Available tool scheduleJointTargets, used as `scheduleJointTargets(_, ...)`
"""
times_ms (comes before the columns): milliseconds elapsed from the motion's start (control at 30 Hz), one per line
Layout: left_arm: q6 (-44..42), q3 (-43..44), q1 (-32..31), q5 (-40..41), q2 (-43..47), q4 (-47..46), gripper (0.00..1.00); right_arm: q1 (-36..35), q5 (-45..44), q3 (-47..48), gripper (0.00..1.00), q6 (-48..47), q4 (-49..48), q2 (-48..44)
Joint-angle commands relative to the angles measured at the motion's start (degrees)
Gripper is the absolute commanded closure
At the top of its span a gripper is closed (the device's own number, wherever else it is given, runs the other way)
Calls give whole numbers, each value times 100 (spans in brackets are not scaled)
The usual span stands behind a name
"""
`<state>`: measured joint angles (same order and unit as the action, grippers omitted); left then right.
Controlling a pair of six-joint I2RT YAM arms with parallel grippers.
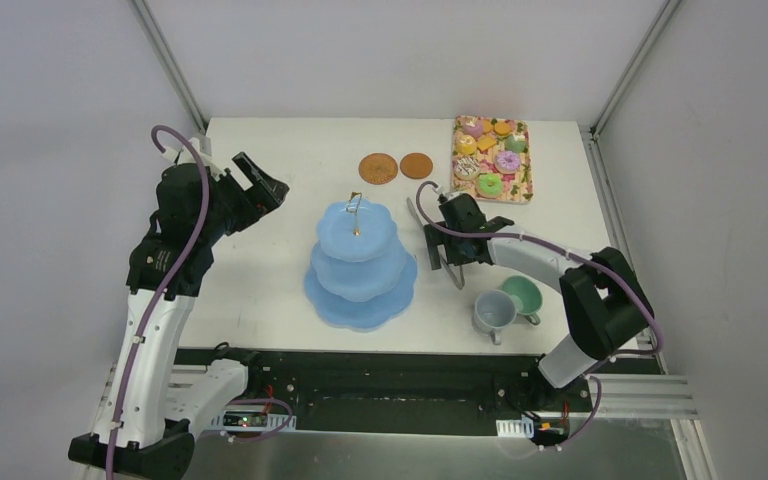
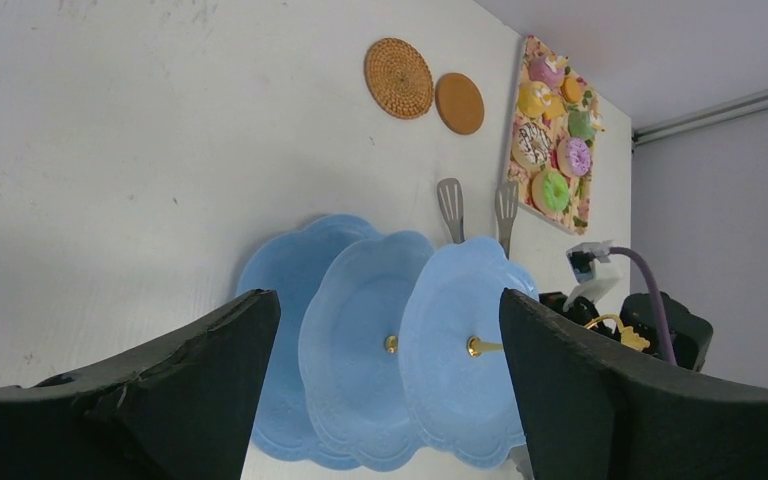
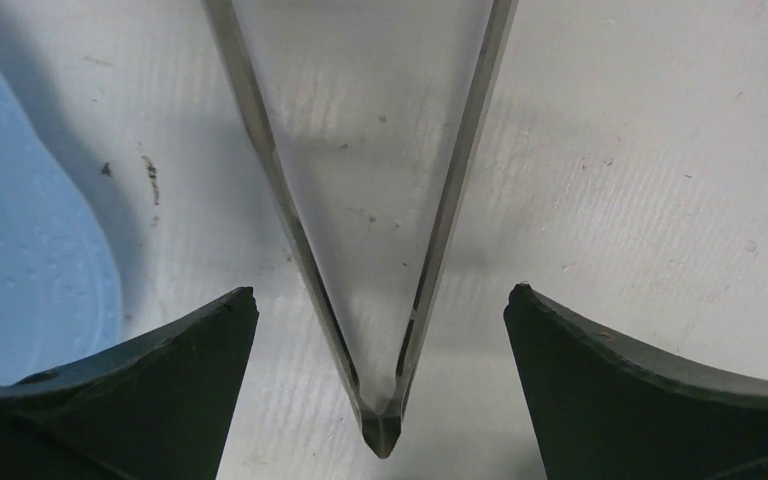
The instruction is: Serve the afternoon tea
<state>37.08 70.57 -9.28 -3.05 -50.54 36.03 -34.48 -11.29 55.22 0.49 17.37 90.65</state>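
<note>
The light-blue three-tier stand (image 1: 360, 265) stands mid-table with a gold handle on top; its tiers (image 2: 360, 340) show bare. Two brown round coasters (image 1: 378, 168) (image 1: 416, 165) lie behind it. Small colourful donuts and orange biscuits (image 1: 490, 160) sit at the back right. A grey-blue cup (image 1: 493, 311) and a green cup (image 1: 522, 295) stand near the front right. My right gripper (image 1: 448, 250) hangs open just right of the stand; its fingers (image 3: 160, 390) straddle the metal tongs (image 3: 382, 430) without touching them. My left gripper (image 1: 260, 190) is open and empty, left of the stand.
The donuts and biscuits rest on a floral rectangular tray (image 1: 530, 195) at the back right corner. The tongs (image 1: 457, 278) lie flat on the table between the stand and the cups, spoon ends (image 2: 450, 205) pointing toward the coasters (image 2: 398, 77). White walls enclose the table.
</note>
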Motion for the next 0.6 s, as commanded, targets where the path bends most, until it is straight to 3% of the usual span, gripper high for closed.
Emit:
scheduleJointTargets(0, 50, 276, 40, -155, -37, 44, 16, 74, -22, 61, 1, -401, -423, 222)
scheduleJointTargets(100, 28, 379, 40, -162, -115, 129, 16, 147, 8, 121, 0, -420, -494, 498)
scheduleJointTargets(333, 36, 564, 40, -244, -355, -2, 16, 213, 128, 417, 19, -230, -678, 1061)
scheduleJointTargets(567, -3, 647, 40, -277, -501, -58, 16, 212, 49, 400, 30, -62, -995, 1067)
